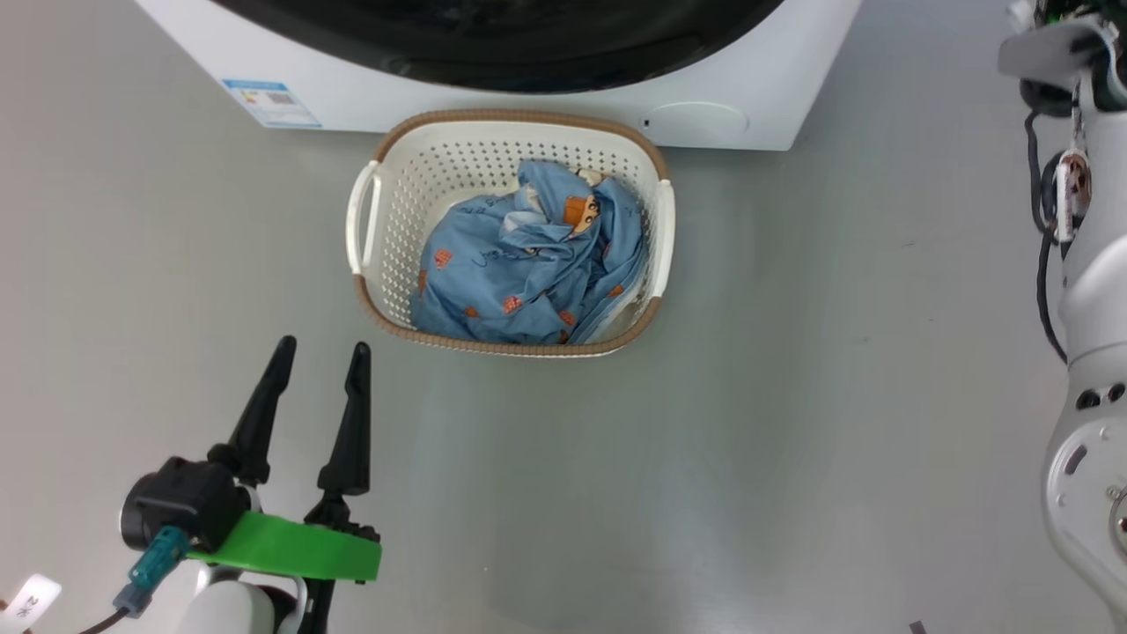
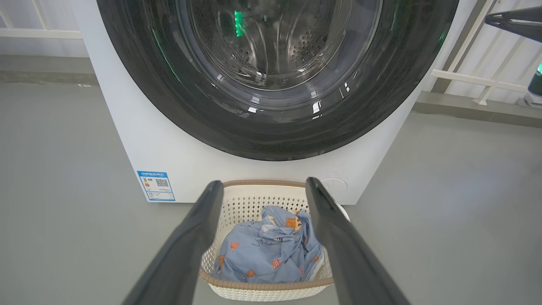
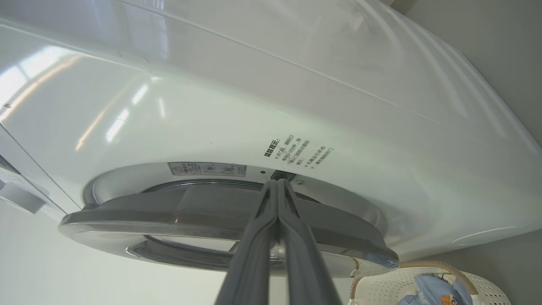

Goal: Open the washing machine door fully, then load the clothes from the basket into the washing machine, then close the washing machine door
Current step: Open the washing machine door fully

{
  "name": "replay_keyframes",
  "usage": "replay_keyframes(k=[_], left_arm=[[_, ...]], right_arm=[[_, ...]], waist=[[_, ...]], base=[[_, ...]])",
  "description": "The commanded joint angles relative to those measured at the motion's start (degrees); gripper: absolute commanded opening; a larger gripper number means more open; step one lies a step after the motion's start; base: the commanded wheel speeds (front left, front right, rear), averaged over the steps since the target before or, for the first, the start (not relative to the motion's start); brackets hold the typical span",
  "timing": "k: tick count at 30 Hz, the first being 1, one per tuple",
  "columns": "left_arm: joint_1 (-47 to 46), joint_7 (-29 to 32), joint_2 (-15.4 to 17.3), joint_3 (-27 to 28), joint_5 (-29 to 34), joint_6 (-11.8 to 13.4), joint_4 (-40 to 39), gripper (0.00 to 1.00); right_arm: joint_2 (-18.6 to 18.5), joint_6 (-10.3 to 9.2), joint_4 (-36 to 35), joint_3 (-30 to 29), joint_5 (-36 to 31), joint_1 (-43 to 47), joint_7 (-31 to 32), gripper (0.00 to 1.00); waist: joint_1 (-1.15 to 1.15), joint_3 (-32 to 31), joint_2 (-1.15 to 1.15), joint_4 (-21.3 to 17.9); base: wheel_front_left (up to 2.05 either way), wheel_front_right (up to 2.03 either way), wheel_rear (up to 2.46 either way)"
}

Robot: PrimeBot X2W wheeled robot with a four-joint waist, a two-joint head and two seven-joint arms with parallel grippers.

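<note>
The washing machine (image 1: 352,88) is the reference for all positions below. Main hazard: the washing machine door (image 2: 271,135) lies across the machine's front, and whether it is latched or just ajar cannot be determined. The right claw (image 3: 277,183), fingers pressed fully together with nothing between them, has its tips at the door's rim beside the latch slot (image 3: 283,174). The rim is glossy and curved, so closed fingers prying there may slip off and strike the machine's front, or the door may release only part-way and fall shut. A partly opened door would snag fabric during loading. Second hazard: the basket (image 1: 387,220) stands on the floor (image 1: 792,440) directly in front of the machine, its far rim just beside the machine's base and below the door; a low arm sweep could knock or tip it. The clothes (image 1: 528,264) lie bunched inside the basket, none loaded. The right forearm (image 1: 1092,308) stands off to the machine's right. The left claw (image 1: 322,348) is spread wide and empty, in front of the machine and left of the basket, apart from it and obstructing nothing. On the machine's front, an energy sticker (image 1: 268,103) sits at lower left and a round hatch (image 1: 696,119) at lower right, just behind the basket's far corner.
</note>
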Motion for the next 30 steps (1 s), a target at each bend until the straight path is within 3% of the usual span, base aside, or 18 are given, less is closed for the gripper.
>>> replay_keyframes(k=[1, 30], left_arm=[[-1.4, -0.5, 1.1, 1.5, -0.4, -0.2, -1.4, 1.00], [-2.9, -0.5, -0.3, -2.2, -3.1, -0.2, -1.0, 1.00]], right_arm=[[0.9, 0.09, -0.5, 0.0, -1.5, -2.8, 0.6, 0.00], [1.1, 0.09, 12.9, -8.9, -18.0, -20.4, -1.5, 0.00]], waist=[[0.00, 0.8, 0.00, 1.0], [0.00, 4.6, 0.00, 6.6]], base=[[0.00, 0.00, 0.00], [0.00, 0.00, 0.00]])
